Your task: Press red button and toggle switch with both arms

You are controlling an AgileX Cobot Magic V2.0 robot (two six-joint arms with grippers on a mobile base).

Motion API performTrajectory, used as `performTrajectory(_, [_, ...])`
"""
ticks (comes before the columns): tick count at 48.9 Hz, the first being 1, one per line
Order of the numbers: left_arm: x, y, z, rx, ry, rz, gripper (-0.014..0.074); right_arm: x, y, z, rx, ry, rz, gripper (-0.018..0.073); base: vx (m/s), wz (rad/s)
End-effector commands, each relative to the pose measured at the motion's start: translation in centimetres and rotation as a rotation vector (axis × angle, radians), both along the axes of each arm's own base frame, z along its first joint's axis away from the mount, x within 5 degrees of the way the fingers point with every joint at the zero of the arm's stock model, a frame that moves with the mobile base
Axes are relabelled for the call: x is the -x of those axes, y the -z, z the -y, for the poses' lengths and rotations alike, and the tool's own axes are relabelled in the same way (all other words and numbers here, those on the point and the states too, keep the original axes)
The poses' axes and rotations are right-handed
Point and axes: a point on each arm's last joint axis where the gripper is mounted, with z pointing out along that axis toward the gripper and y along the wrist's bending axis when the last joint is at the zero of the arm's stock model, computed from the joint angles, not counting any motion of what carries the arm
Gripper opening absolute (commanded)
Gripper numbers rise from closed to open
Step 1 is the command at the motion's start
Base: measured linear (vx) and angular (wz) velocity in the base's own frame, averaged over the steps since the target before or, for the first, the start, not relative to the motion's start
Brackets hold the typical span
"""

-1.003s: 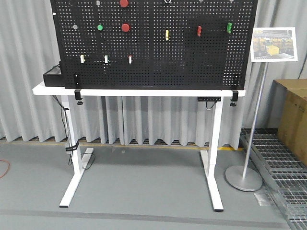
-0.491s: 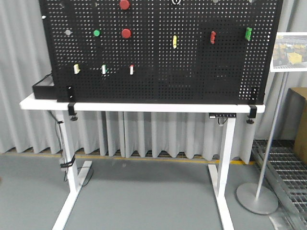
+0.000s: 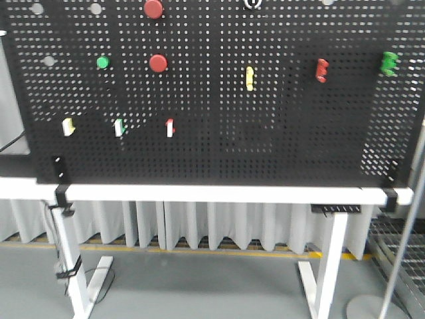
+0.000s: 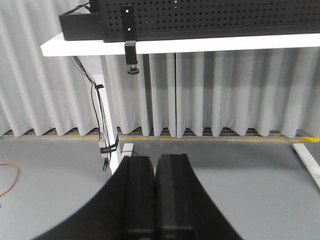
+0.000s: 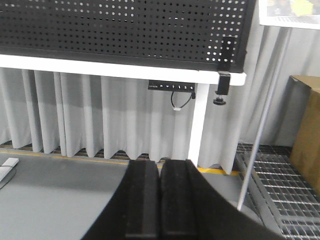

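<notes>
A black pegboard (image 3: 219,146) stands on a white table (image 3: 199,194). Two red round buttons sit on it, one at the top (image 3: 153,8) and one lower (image 3: 158,63), beside a green button (image 3: 102,62). Three small toggle switches sit in a row lower left (image 3: 68,126) (image 3: 119,127) (image 3: 170,127). Yellow (image 3: 250,78), red (image 3: 322,70) and green (image 3: 389,63) handles sit to the right. My left gripper (image 4: 156,162) is shut and empty, low, facing the table's left leg. My right gripper (image 5: 160,167) is shut and empty, facing the table's right end. Neither arm shows in the front view.
Grey curtains hang behind the table. A sign stand's pole (image 5: 262,125) and a cardboard box (image 5: 306,125) stand at the right, over a metal floor grate (image 5: 280,185). A black box (image 4: 80,24) sits on the table's left end. Cables run down the left leg (image 4: 107,130).
The front view has moved closer to the pegboard, which now fills the frame; the table top sits lower in view and the sign stand is almost out of frame.
</notes>
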Motion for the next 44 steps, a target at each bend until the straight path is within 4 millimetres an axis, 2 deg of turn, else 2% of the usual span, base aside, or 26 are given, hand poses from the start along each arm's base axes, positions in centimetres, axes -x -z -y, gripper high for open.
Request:
performTrajectory(1, [-0.15, 0.23, 0.01, 0.008, 0.001, 0.049, 0.0002, -0.02, -0.44, -0.01, 0.017, -0.001, 0.083, 0.0, 0.42, 0.0])
performTrajectory(24, [-0.14, 0.25, 0.01, 0.008, 0.001, 0.047, 0.0002, -0.02, -0.44, -0.01, 0.017, -0.001, 0.083, 0.0, 0.35, -0.05])
performTrajectory(44, [-0.14, 0.26, 0.01, 0.008, 0.001, 0.046, 0.0002, -0.02, -0.44, -0.01, 0.017, -0.001, 0.083, 0.0, 0.19, -0.02])
